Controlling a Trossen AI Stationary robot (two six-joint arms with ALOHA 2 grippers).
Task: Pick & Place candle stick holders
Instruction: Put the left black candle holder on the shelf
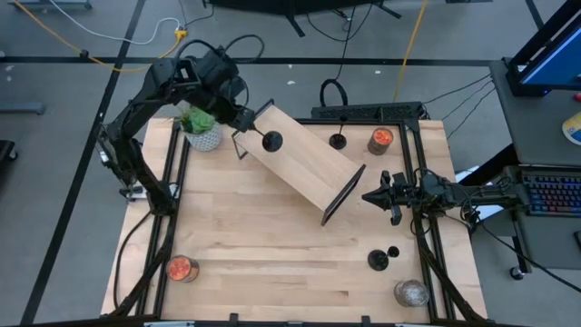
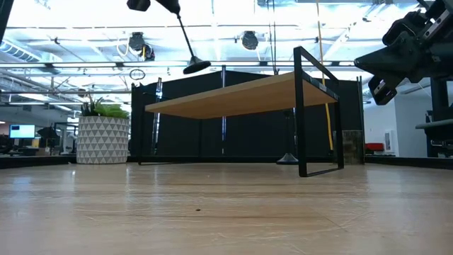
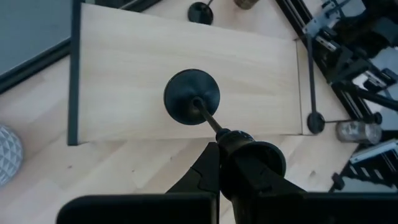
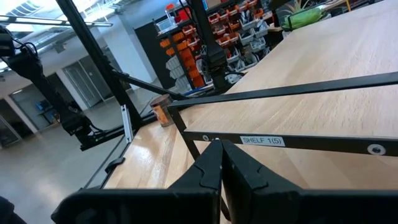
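Candle stick holder (image 3: pixel 191 98) in left end effector (image 3: pixel 233 146), above shelf (image 1: pixel 304 154)

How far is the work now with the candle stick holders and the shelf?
Done: no holder stands on the wooden shelf yet. In hand: the left gripper holds one candle stick holder above the shelf. Left: one holder behind the shelf and one near the waiting right gripper.

Left tool (image 3: pixel 214 155) raised and clamped closed; right tool (image 1: pixel 383 194) hovers low, fingers together.
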